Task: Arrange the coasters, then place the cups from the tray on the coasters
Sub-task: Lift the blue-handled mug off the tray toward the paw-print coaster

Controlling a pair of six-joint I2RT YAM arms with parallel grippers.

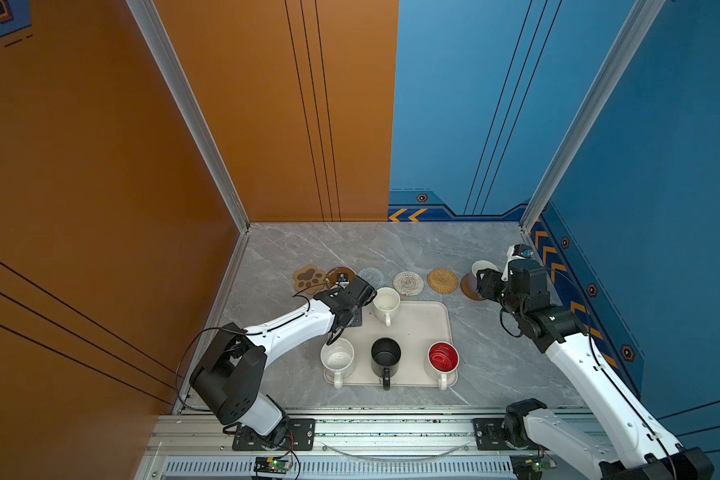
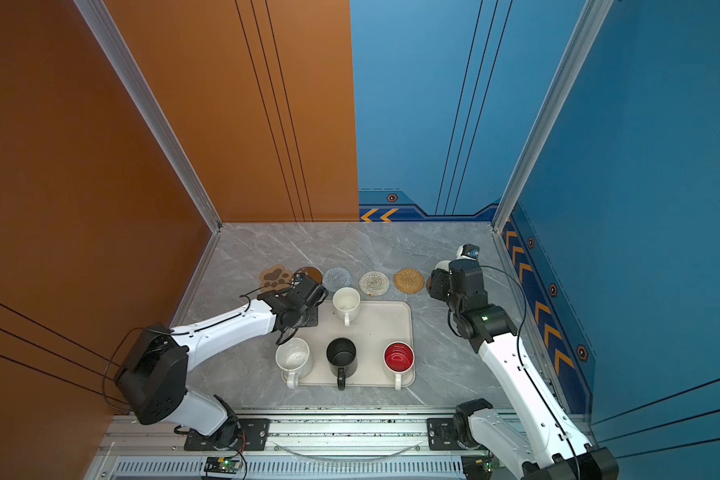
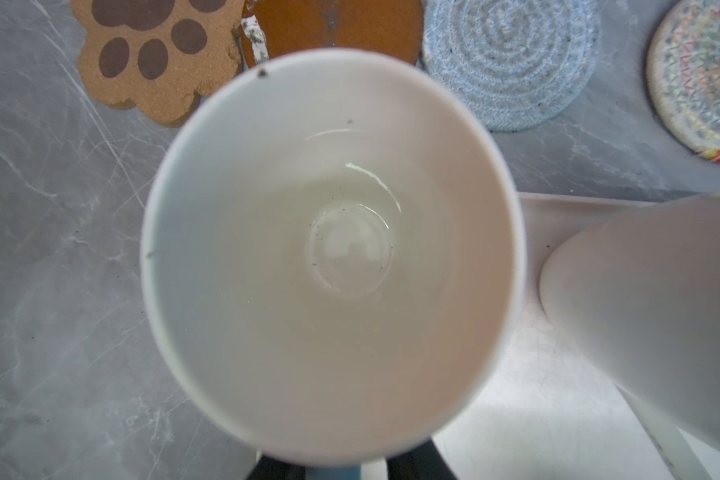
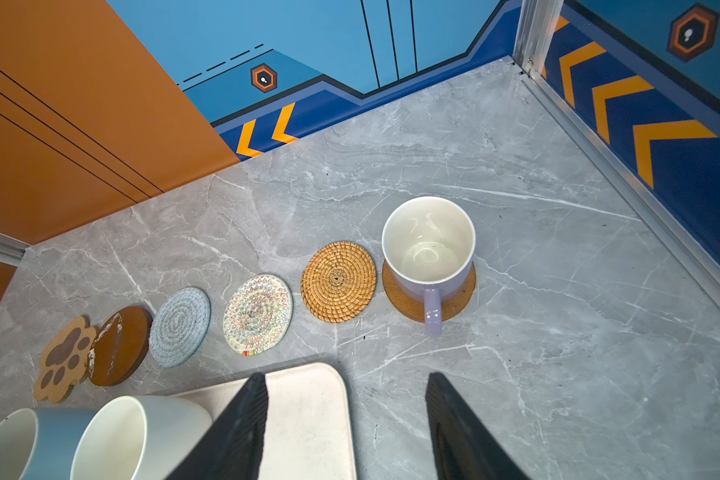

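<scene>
Blue mug (image 3: 329, 257) straight under left gripper (image 3: 341, 471), handle between jaws, grip unconfirmed; brown disc (image 3: 333, 25) bare just beyond, left arm nearer. Right gripper (image 4: 346, 386) spread wide, empty, well apart.

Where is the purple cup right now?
In a top view the lavender handled mug stands at the right end of the coaster row, on a brown round coaster, beside the golden rattan coaster.

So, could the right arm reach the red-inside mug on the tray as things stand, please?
Probably yes: the right gripper is open and empty, and the red-inside mug stands at the near right corner of the tray, on that arm's side, with nothing between them.
</scene>
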